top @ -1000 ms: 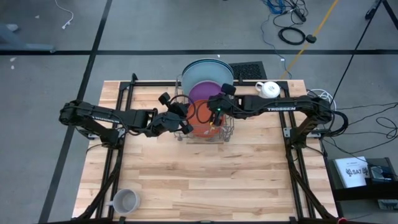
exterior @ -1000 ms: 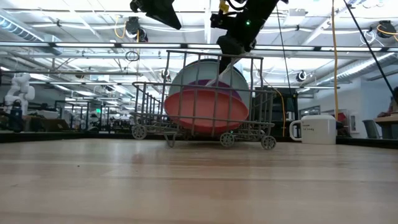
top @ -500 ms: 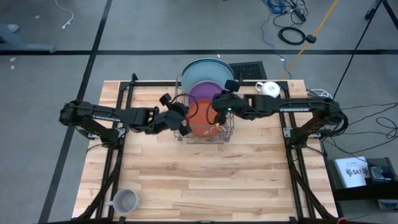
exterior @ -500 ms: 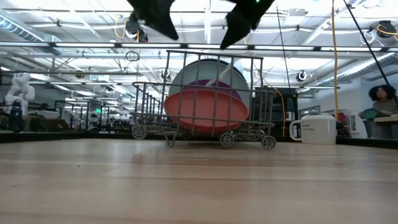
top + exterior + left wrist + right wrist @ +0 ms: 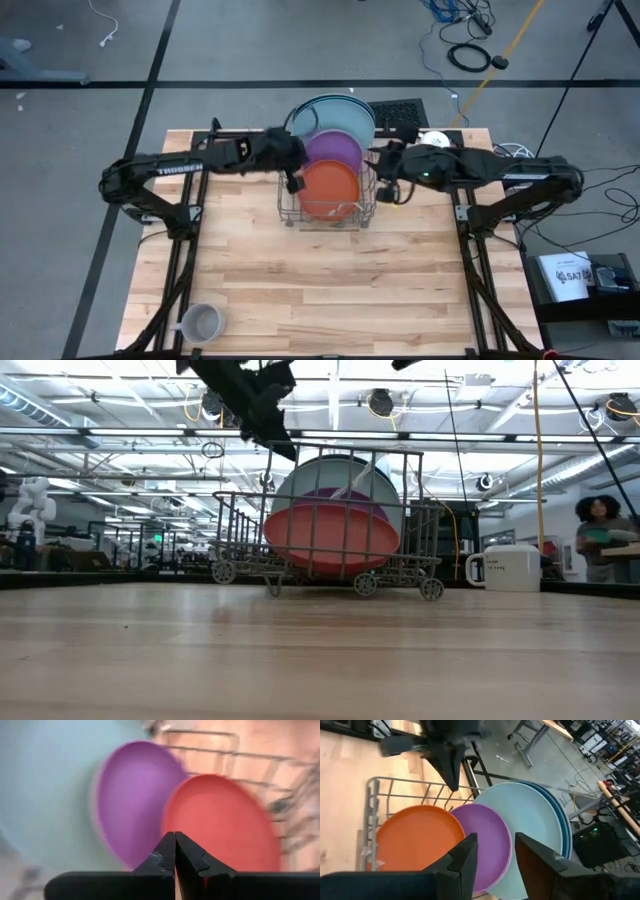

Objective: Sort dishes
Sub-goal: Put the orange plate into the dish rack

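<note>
Round orange plate (image 5: 326, 190), smaller purple plate (image 5: 333, 151) and large light blue plate (image 5: 331, 120) stand upright in the wire dish rack (image 5: 288, 211) at the wooden table's (image 5: 320, 290) far side. Left gripper (image 5: 291, 178) hovers beside the rack's left edge, fingers pressed together, empty. Right gripper (image 5: 384, 190) sits just right of the rack, fingers parted, empty. White mug (image 5: 434, 141) behind the right arm.

A wire rack (image 5: 287, 212) sat near the back of the wooden table (image 5: 330, 290). A white mug (image 5: 510, 568) stood off to the rack's side, and a grey mug (image 5: 201, 323) was way down at the front corner. A person (image 5: 598, 538) showed in the room behind.
</note>
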